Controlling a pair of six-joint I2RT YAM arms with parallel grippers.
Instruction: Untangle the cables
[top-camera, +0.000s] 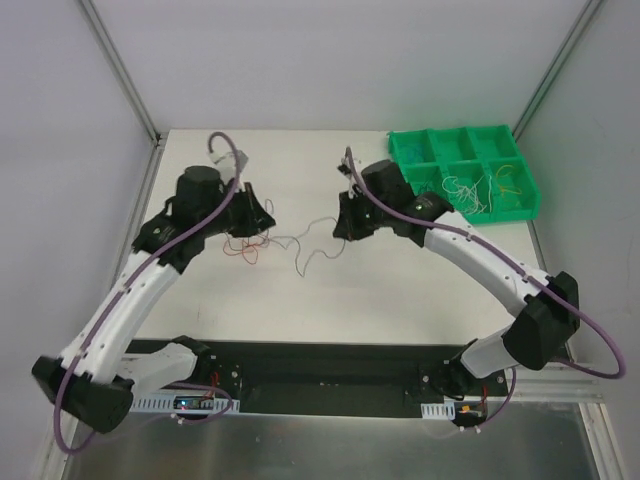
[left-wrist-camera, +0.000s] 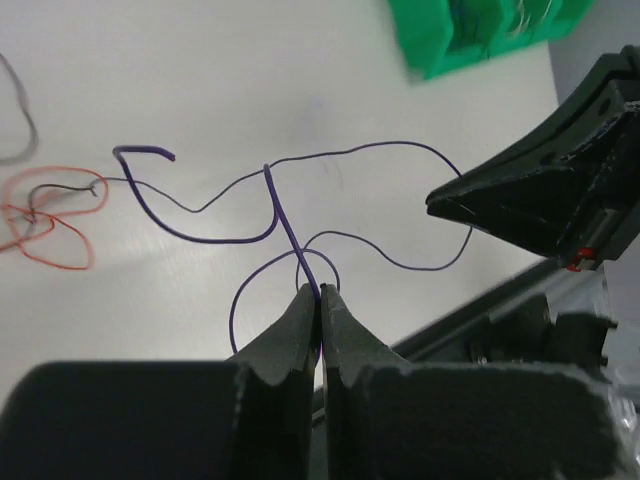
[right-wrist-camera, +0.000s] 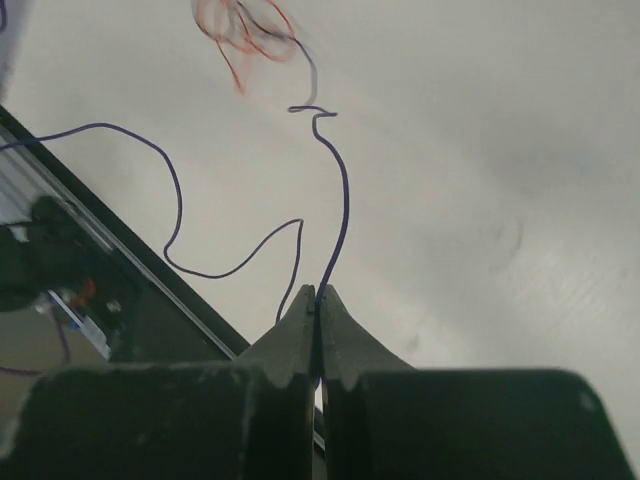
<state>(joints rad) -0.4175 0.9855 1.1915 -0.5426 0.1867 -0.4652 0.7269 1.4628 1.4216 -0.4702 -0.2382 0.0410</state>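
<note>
The left gripper (left-wrist-camera: 319, 292) and right gripper (right-wrist-camera: 317, 292) were each clamped shut on the purple wire (right-wrist-camera: 347, 205). The cables (top-camera: 297, 256) lay left of the bin (top-camera: 465, 140), the red wire (top-camera: 247, 252) farthest from it. Good practice seemed to be drawing the 2 grippers apart slowly, stopping if crossings tightened.

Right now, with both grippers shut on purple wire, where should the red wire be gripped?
Grip the red wire probably at its outer bow, which lies clear of the dark strand tangled in its upper loops. Come straight down, jaws across it: it lies flat on the table, so no side offers purchase.
</note>
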